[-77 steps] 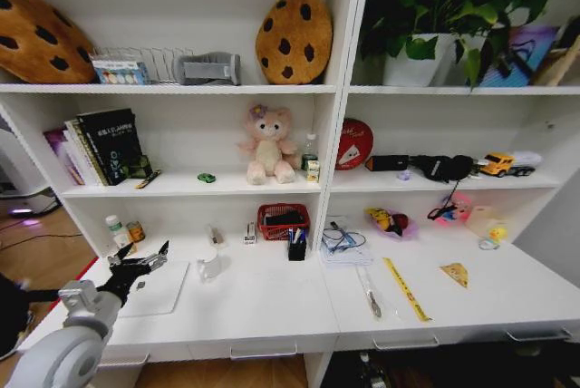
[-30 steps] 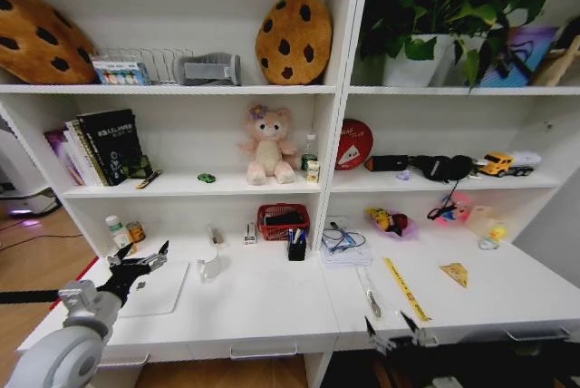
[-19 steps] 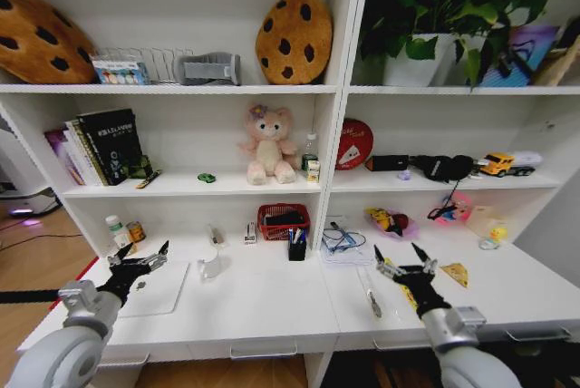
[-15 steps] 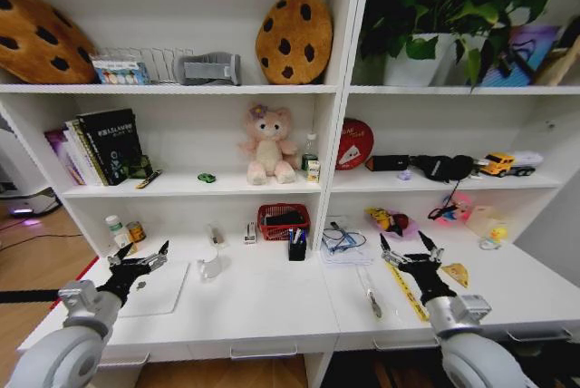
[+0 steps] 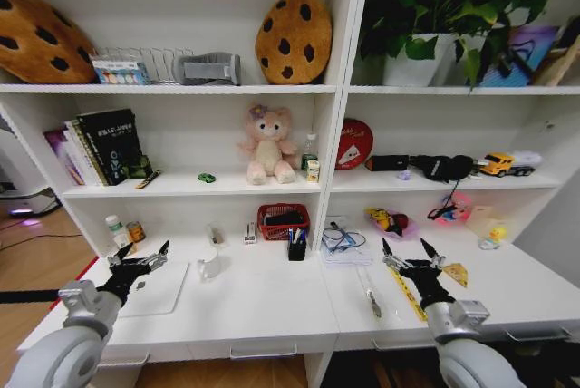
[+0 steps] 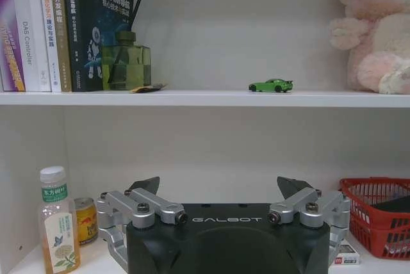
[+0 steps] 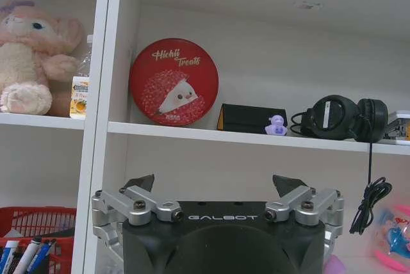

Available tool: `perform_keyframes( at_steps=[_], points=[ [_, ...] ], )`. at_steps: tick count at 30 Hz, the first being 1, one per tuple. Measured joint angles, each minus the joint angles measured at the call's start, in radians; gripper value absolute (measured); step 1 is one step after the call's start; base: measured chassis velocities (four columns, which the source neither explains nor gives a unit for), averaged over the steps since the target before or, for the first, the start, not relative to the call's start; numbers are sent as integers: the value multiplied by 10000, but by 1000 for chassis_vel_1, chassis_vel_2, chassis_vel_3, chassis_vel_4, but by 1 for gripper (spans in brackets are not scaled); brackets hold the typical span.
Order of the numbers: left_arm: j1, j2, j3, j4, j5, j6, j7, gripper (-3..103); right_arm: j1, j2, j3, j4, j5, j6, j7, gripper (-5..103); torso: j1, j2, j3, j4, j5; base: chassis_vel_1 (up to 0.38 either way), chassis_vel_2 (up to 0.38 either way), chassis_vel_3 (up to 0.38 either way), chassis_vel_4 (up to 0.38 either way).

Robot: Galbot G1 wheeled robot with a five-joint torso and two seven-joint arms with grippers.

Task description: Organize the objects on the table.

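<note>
On the white table [image 5: 272, 311], a thin silver laptop [image 5: 156, 290] lies flat at the left. My left gripper [image 5: 140, 261] hovers open over its near corner, facing the shelves [image 6: 220, 187]. My right gripper [image 5: 412, 257] is open [image 7: 214, 183] above the yellow ruler [image 5: 408, 293], with nothing between its fingers. A pen [image 5: 370, 297] lies left of the ruler and a yellow wedge [image 5: 455, 273] to its right. The green toy car [image 5: 207, 178] [image 6: 271, 86] sits on the shelf above. A small bottle [image 5: 113, 229] [image 6: 57, 223] and a can [image 6: 85, 219] stand at the desk's back left.
A red basket [image 5: 283, 220] and a black pen cup [image 5: 297, 246] stand at the desk's back by the shelf divider [image 5: 324, 179]. The shelf above holds books [image 6: 64, 24], a pink plush bear [image 5: 268, 145], a red tin [image 7: 173, 82] and headphones [image 7: 339, 118].
My right arm rose from below the desk edge and now holds its open gripper over the ruler. The left arm has stayed still.
</note>
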Motion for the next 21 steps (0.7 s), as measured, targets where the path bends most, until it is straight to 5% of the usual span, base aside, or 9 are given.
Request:
perform_keyframes(
  at_steps=[21],
  points=[
    [0,-1,2,0,0,0,3,100,37,4,-191,-180,52,-111,-39,100,-3,1,-1,0,-9,-188,-184,184,191]
  ],
)
